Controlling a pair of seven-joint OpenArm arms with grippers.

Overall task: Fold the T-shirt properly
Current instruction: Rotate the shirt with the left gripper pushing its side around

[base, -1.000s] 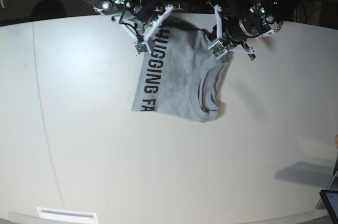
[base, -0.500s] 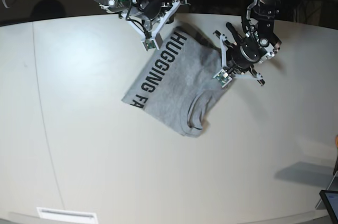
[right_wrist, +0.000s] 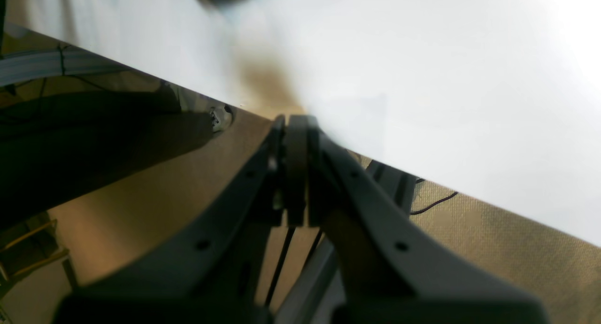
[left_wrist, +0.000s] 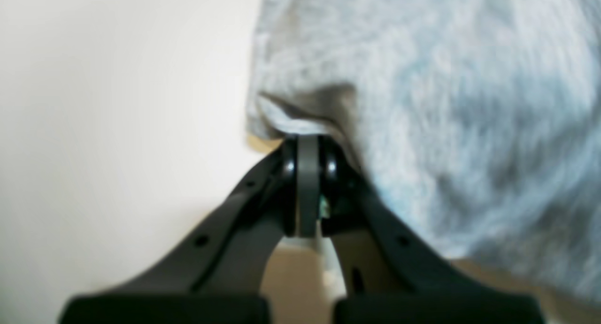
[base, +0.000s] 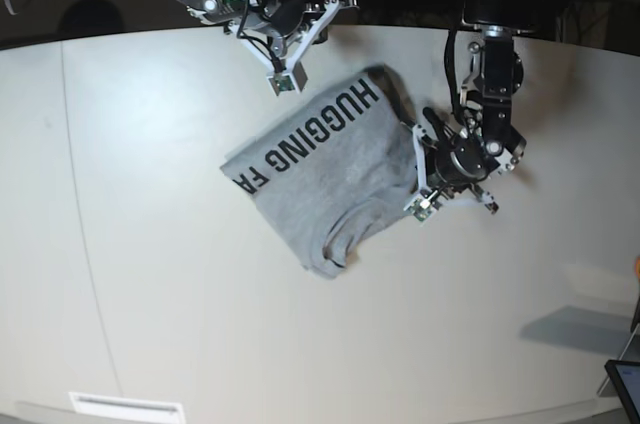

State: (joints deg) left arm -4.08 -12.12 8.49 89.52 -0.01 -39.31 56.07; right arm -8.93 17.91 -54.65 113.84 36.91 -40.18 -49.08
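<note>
The heather-grey T-shirt lies partly folded and slanted on the white table, with black letters "HUGGING FA" along its upper-left edge and the collar toward the front. My left gripper is shut on the shirt's right edge. The left wrist view shows its fingertips pinching a fold of the blurred grey T-shirt. My right gripper hovers near the table's back edge, apart from the shirt. In the right wrist view, the right gripper is shut with nothing seen between its fingers.
Dark frames and cables run behind the table's far edge. A dark screen corner sits at the front right, with a grey shadow beside it. A white label lies at the front left.
My left gripper has dragged the shirt's right edge toward the front, swinging the shirt round so the lettering now slants. The right gripper stayed at the back and the shirt has drawn away from it.
</note>
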